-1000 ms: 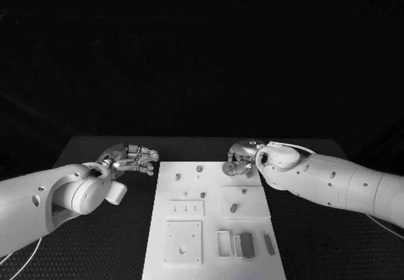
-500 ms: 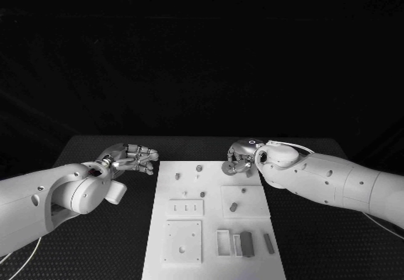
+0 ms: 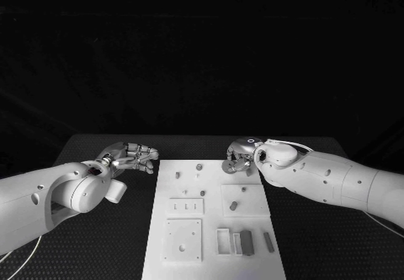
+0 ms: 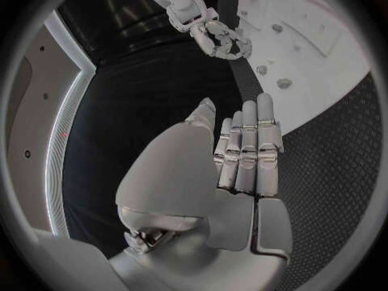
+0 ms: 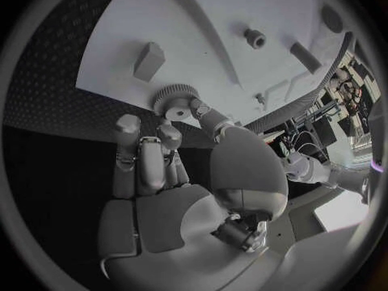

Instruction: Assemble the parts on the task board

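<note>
Here, the small grey round part with a ribbed, gear-like rim (image 5: pixel 176 99) sits at the far right corner of the white rectangular task board (image 3: pixel 169 192), just over the board's edge, and the right silver many-fingered hand (image 3: pixel 240 156) is at it: in the right wrist view a fingertip (image 5: pixel 196 110) touches the disc's pale centre from the side while the other fingers are curled beside it, closed on nothing. Whether that counts as a grip I cannot tell; it reads more as a touch than a pinch. The relation that matters for the next move is that the disc lies directly beyond the right hand's fingertips, towards the board's middle, with a short grey block (image 5: pixel 149 60) further along the board and a small ringed socket (image 5: pixel 255 38) beyond a raised ridge. The disc is round and lies flat, so it has no long axis to line up. The right hand is plainly the nearer one. The left silver many-fingered hand (image 3: pixel 131 157) hovers off the board's far left corner over the black textured table (image 3: pixel 110 239), fingers extended side by side and holding nothing. Nearer the robot, the board carries several small grey pegs (image 3: pixel 203 193) and recessed plates.
</note>
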Available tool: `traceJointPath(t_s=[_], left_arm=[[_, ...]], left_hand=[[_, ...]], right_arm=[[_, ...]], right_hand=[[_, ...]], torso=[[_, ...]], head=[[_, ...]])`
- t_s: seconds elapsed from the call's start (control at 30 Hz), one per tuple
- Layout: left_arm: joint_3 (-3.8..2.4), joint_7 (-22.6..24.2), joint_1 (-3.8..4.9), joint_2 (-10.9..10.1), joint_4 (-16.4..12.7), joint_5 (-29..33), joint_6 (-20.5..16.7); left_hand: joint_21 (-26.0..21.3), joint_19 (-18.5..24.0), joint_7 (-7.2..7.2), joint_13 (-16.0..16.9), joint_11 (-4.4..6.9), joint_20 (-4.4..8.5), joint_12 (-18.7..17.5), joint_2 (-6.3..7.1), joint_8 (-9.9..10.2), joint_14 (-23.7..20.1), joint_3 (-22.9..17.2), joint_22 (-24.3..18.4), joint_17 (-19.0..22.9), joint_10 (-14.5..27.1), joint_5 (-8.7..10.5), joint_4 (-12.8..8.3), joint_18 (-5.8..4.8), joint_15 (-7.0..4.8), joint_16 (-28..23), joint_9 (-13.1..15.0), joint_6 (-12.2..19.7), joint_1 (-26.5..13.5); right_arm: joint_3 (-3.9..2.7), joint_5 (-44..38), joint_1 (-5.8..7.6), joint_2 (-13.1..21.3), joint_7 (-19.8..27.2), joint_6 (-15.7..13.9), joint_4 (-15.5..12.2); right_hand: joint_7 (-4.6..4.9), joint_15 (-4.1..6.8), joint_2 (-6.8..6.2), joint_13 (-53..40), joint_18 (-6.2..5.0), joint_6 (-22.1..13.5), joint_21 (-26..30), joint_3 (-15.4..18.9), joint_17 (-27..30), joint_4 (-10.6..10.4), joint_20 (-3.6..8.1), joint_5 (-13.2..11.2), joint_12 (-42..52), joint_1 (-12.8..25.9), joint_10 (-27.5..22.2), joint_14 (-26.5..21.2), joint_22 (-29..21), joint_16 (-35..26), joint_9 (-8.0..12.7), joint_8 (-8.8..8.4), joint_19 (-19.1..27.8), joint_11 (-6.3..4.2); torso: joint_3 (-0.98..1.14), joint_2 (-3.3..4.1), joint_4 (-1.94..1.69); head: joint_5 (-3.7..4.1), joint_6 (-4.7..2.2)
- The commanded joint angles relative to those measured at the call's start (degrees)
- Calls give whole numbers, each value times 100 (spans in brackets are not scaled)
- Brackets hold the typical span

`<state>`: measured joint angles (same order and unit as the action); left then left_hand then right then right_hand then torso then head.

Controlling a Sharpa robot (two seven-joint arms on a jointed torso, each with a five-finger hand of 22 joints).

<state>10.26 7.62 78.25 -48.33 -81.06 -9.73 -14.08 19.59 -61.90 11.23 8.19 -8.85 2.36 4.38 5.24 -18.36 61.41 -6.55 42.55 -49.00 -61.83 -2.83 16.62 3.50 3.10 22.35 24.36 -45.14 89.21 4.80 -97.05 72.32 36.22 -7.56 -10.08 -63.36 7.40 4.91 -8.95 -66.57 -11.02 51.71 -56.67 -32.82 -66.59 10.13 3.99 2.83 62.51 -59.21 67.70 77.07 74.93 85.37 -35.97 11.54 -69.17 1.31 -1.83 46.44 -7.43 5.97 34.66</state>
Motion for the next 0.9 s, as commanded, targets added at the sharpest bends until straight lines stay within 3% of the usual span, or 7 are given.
traceJointPath(t_s=[0.03,0.17,0.23,0.37,0.63,0.9], left_arm=[[-3,19,6,0,-17,-17,96],[-3,24,6,2,-19,-17,94],[-3,24,6,2,-20,-17,96],[-3,24,6,2,-16,-17,92],[-3,14,6,-2,-24,-17,100],[-3,17,6,-14,-40,-17,91]], left_hand=[[-33,8,39,5,-14,22,-17,-7,29,50,-31,7,-8,-15,-7,1,143,1,-22,-9,-8,-54],[-33,9,39,5,-14,22,-18,-7,29,50,-32,8,-9,-15,-7,1,143,1,-23,-9,-8,-56],[-34,9,39,6,-14,21,-19,-7,29,51,-32,8,-10,-15,-7,1,143,2,-25,-10,-8,-58],[-34,9,39,6,-15,21,-20,-9,29,51,-32,9,-12,-15,-7,2,143,2,-26,-10,-8,-59],[-35,10,39,6,-15,21,-21,-8,29,51,-33,10,-16,-16,-7,2,143,2,-30,-10,-8,-63],[-37,11,39,6,-15,21,-24,-8,30,52,-34,13,-21,-16,-7,1,143,2,-35,-10,-7,-67]], right_arm=[[88,-173,-116,0,-46,673,20],[90,-175,-118,6,-56,650,8],[90,-194,-118,15,-71,621,-9],[90,-195,-118,24,-79,613,-13],[89,-383,-117,51,-124,474,-82],[73,-513,-79,136,-207,306,-328]], right_hand=[[25,-8,11,-4,-398,66,3,-3,2,38,0,-5,-23,13,-11,-13,105,22,33,-7,36,-8],[16,-5,148,-6,-398,131,1,-24,-6,76,-4,-5,-25,-12,-10,-10,104,26,29,26,39,-15],[-15,18,309,-10,-398,245,-8,-17,-14,139,-11,-5,-24,-17,-9,-4,106,32,12,85,40,-45],[-57,58,450,-16,-398,351,-18,20,-16,251,-19,-5,-27,19,-6,2,106,34,7,133,45,-86],[-77,83,644,-18,-398,389,-20,40,-1,315,-27,-5,-41,119,-4,-3,100,27,18,141,48,-108],[-80,85,699,-19,-398,396,-21,37,-12,327,-26,-5,-45,149,0,6,99,28,22,140,47,-110]], torso=[[0,-3,5],[-2,-1,7],[-3,-3,5],[-2,-3,1],[-6,-3,1],[-9,-5,9]], head=[[-4,2],[-6,5],[-4,5],[-3,9],[-1,6],[-1,-4]])
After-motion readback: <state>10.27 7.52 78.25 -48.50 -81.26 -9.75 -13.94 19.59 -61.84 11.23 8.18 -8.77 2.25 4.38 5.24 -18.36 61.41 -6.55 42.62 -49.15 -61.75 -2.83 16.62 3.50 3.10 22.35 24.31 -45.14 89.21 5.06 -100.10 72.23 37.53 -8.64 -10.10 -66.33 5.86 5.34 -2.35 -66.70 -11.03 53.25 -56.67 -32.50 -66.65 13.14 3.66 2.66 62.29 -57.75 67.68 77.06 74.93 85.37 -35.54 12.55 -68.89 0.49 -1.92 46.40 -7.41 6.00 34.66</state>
